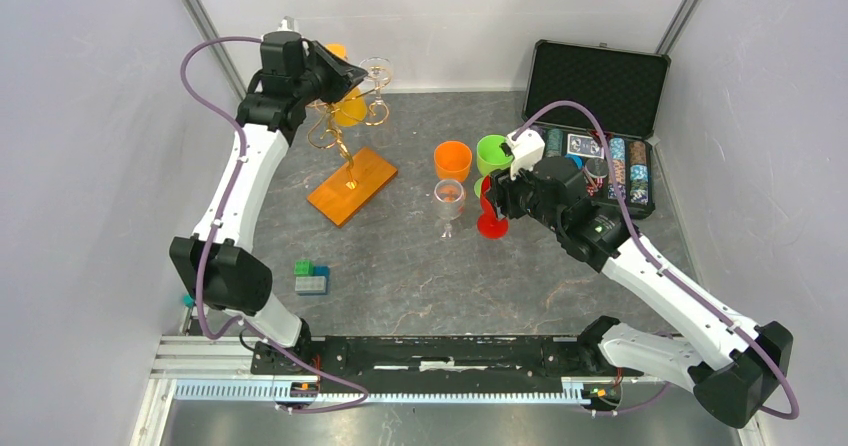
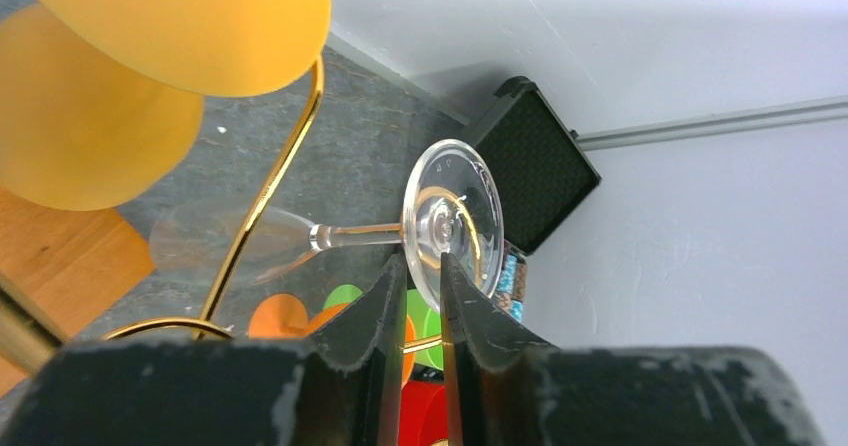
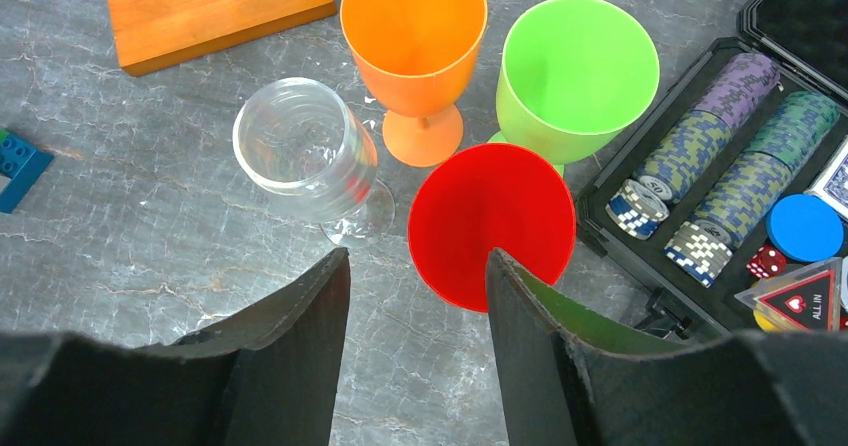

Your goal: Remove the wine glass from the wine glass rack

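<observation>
The jaws of the left gripper (image 2: 420, 266) are almost pressed together. They are just short of the thin edge of the round foot of the clear wine glass (image 2: 452, 216). This glass hangs high up on the wine glass rack (image 1: 343, 146), at the top by the back wall. From the left wrist, the glass lies sideways, with its stem pointing away from the foot toward the gold wire (image 2: 268, 181). A yellow glass (image 2: 190, 16) hangs on the rack too, just beside the clear one. The rack's flat orange base (image 1: 352, 188) sits on the gray tabletop (image 1: 420, 276).

The jaws of the right gripper (image 3: 415, 261) are partly open and pinch nothing. They hang over a red glass (image 3: 490, 226), which stands upright below them. Next to the red glass stand an orange glass (image 3: 413, 21), a green glass (image 3: 580, 66) and a second clear glass (image 3: 300, 151). All four are close together in the middle of the tabletop, well apart from the rack.

To the right lies an open black case (image 1: 600, 76) with stacks of game chips (image 3: 720, 136) inside. A few toy blocks (image 1: 311, 278) lie near the left arm.
</observation>
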Controlling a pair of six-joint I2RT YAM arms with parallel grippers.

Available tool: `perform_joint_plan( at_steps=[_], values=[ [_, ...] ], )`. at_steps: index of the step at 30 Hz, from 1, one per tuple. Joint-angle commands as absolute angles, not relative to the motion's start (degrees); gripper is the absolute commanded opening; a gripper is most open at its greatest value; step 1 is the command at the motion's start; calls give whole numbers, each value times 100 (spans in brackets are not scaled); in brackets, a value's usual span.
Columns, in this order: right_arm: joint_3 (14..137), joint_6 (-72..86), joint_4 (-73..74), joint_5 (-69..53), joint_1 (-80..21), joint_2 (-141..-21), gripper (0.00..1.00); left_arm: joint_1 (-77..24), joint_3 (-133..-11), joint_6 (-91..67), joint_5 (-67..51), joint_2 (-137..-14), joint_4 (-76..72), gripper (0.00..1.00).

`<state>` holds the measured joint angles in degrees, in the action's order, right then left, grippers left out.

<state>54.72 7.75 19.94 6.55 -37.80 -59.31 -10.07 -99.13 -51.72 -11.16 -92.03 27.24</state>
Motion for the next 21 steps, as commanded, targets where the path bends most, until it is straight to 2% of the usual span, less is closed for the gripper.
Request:
perform_joint_plan(
  at_steps=[1, 5, 9, 12, 21],
  values=[
    [5441, 847, 1731, 649, -3770, -5849, 57, -971, -9734, -5634, -1590, -9014, 2101, 22],
    [5415, 849, 1722, 655, -3770, -5842, 57, -943, -9392, -6163, -1981, -9018, 1486, 21],
    [5372, 851, 1722, 670, -3770, -5822, 57, -932, -9045, -6634, -2161, -8954, 926, 12],
    [5346, 856, 1720, 677, -3766, -5797, 57, -924, -8877, -6825, -2179, -8914, 725, 9],
    [5309, 867, 1691, 678, -3770, -5788, 57, -914, -8715, -6994, -2179, -8852, 552, 10]
  ],
)
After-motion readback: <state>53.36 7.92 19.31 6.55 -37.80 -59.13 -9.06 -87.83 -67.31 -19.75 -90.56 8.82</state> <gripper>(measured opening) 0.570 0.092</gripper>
